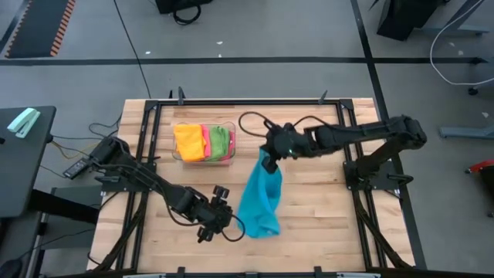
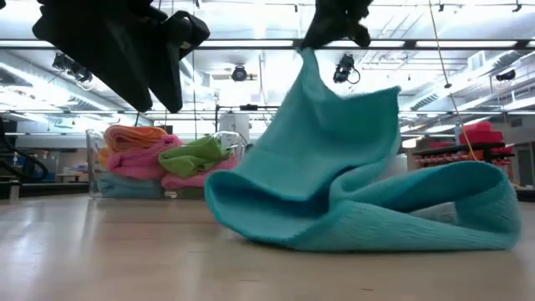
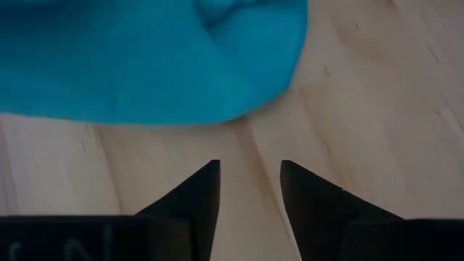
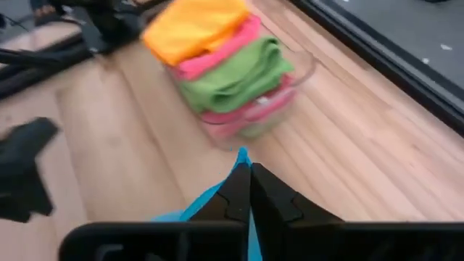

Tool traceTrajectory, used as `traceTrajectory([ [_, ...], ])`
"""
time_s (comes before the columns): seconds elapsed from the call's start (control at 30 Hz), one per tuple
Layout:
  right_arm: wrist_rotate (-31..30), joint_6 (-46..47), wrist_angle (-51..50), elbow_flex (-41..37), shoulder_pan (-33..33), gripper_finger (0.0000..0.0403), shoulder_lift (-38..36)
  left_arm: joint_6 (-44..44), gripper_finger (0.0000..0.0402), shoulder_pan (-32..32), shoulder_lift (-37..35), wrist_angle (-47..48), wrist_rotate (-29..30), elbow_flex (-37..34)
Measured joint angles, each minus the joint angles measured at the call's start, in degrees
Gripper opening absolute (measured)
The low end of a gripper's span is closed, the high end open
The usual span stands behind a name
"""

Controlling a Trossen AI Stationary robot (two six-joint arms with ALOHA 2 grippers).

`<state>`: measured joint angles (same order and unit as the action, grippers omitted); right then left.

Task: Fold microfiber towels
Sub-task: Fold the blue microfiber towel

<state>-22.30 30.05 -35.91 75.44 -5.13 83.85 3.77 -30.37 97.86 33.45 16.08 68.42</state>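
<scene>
A blue microfiber towel (image 1: 258,199) hangs from my right gripper (image 4: 250,190), which is shut on it above the middle of the table. The towel's lower half lies crumpled on the wood (image 2: 368,219). My left gripper (image 3: 250,181) stands open just short of the towel's near left edge (image 3: 181,109), low over the table, with bare wood between its fingers; it also shows in the high view (image 1: 228,224). Orange, pink and green towels (image 1: 202,142) lie piled in a clear bin. My right gripper pinches one corner of the blue towel (image 4: 241,156) between its two fingers, and the tip of the corner pokes out past them. The fingers slant down from the table's right side. The towel hangs slack below them (image 2: 308,58), its lower part bunched on the table.
The clear plastic bin (image 4: 301,72) with the piled towels stands at the far left of the table, beyond the blue towel. Bare wood lies to the right of the towel and along the near edge. A black frame runs around the table top.
</scene>
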Motion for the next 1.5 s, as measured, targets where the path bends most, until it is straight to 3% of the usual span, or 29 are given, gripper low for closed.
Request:
traceTrajectory([
  [0.13, 3.2, -1.8, -2.4, -0.2, 4.8, 0.0068, 0.0, -1.8, 0.0149, 0.6, 0.0, -0.4, 0.0, 0.0],
  [0.37, 3.3, -5.1, -2.2, -3.7, 12.1, 0.0205, 0.0, -8.9, 0.0138, 3.7, 0.0, -3.5, 0.0, 0.0],
  [0.5, 9.8, -5.2, -2.4, -6.3, 12.4, 0.0239, 0.0, -8.9, 0.0134, 5.6, 0.0, -8.7, 0.0, 0.0],
  [0.63, 13.2, -4.6, -4.7, -8.8, 9.7, 0.0238, 0.0, -8.1, 0.0134, 6.5, 0.2, -13.9, -0.9, 0.0],
  [0.87, 14.4, 3.5, -8.3, -10.3, 0.0, 0.0217, 0.0, -18.3, 0.0159, 6.7, 5.7, -20.7, -0.1, 0.0],
  [1.03, 4.1, 9.7, -8.5, -10.3, -8.5, 0.0212, 0.0, -18.6, 0.0187, 8.1, 10.9, -27.2, 3.5, 0.0],
  [1.27, -8.3, 12.5, -6.9, -10.3, -18.9, 0.0211, 0.0, -19.2, 0.021, 10.1, 15.7, -27.4, 4.2, 0.0],
  [1.4, -12.8, 13.5, -4.7, -10.3, -23.1, 0.0211, 0.0, -18.4, 0.0203, 11.1, 17.3, -27.9, 7.1, 0.0],
  [1.5, -14.2, 13.5, -2.9, -10.3, -25.3, 0.0211, 0.0, -18.5, 0.0174, 11.4, 17.4, -27.1, 9.8, 0.0],
])
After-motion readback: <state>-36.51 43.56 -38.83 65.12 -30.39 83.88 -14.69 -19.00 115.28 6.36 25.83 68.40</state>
